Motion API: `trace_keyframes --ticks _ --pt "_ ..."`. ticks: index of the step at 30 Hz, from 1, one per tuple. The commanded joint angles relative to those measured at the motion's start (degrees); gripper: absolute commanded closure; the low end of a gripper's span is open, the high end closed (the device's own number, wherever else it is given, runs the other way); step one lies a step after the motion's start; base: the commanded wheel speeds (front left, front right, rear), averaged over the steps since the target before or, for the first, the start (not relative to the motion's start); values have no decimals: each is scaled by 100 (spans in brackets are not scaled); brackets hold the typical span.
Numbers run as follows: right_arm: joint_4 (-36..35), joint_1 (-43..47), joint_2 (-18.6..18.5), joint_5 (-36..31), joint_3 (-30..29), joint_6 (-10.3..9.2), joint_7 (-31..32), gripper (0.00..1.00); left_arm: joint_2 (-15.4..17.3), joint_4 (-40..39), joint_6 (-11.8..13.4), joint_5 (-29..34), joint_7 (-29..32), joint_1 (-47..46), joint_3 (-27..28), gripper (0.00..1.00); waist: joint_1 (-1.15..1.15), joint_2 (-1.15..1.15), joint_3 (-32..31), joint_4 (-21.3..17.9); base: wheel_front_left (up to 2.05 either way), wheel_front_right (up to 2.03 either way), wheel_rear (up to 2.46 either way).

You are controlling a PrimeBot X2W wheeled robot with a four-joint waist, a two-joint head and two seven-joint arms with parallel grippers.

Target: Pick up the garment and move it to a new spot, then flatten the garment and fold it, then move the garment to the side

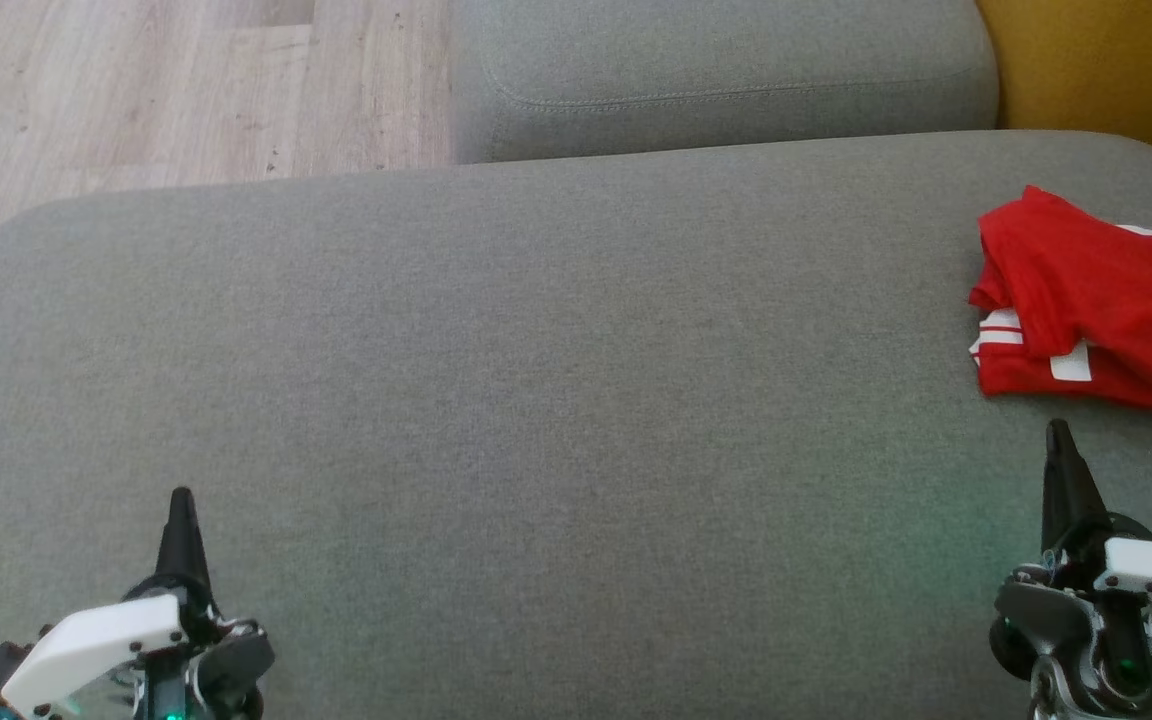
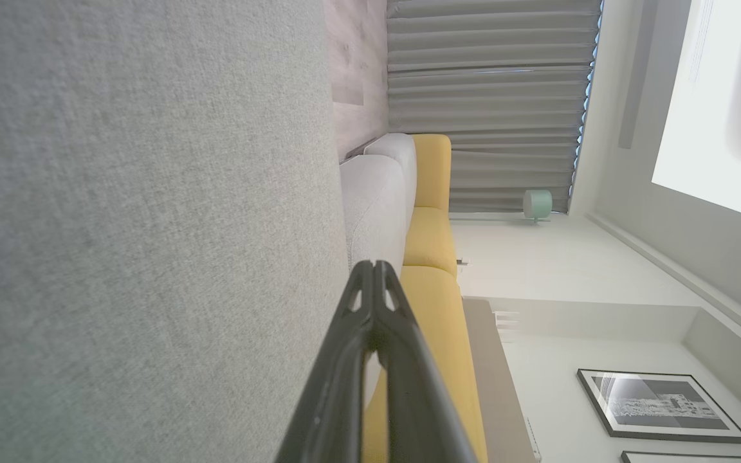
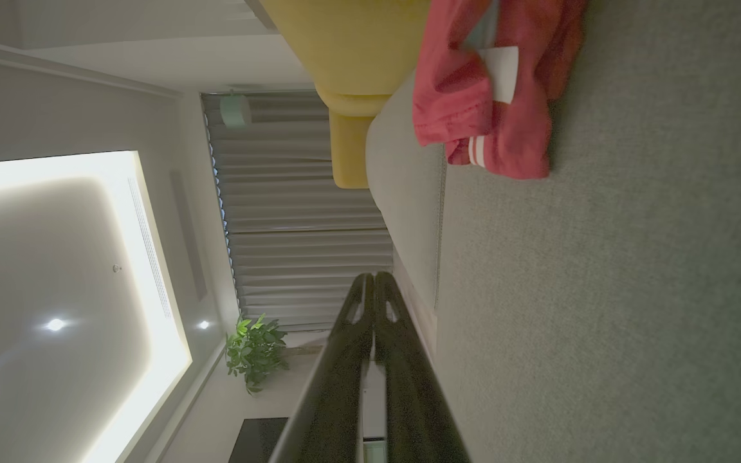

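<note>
Head view: garment (image 1: 1096,300) at cushion (image 1: 536,400) edge

A broad grey fabric cushion (image 1: 536,350) spreads in front of you, with a second grey cushion (image 1: 716,80) butted against its far edge. You have pale wood-plank floor (image 1: 136,90) at upper left and mustard-yellow upholstery (image 1: 1106,60) at upper right. Through the wrist views you see pleated grey curtains (image 2: 486,96), a mint-green lamp (image 2: 538,202), a framed black-and-white picture (image 2: 660,405) on a white wall, a leafy potted plant (image 3: 255,350), and a ceiling recess (image 3: 55,257) with a glowing rim and small spotlights.
</note>
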Motion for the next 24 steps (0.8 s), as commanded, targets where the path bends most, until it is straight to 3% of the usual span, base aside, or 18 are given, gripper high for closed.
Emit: trace_keyframes --ticks 1,24 --pt "-180 -290 -89 47 96 40 50 100 24 -166 -38 -23 20 -282 219 100 0 0 -1 0 0 0 0" --pt "-179 -292 -73 28 74 40 68 100 16 -166 -38 -14 29 -283 231 100 0 0 -1 0 0 0 0"
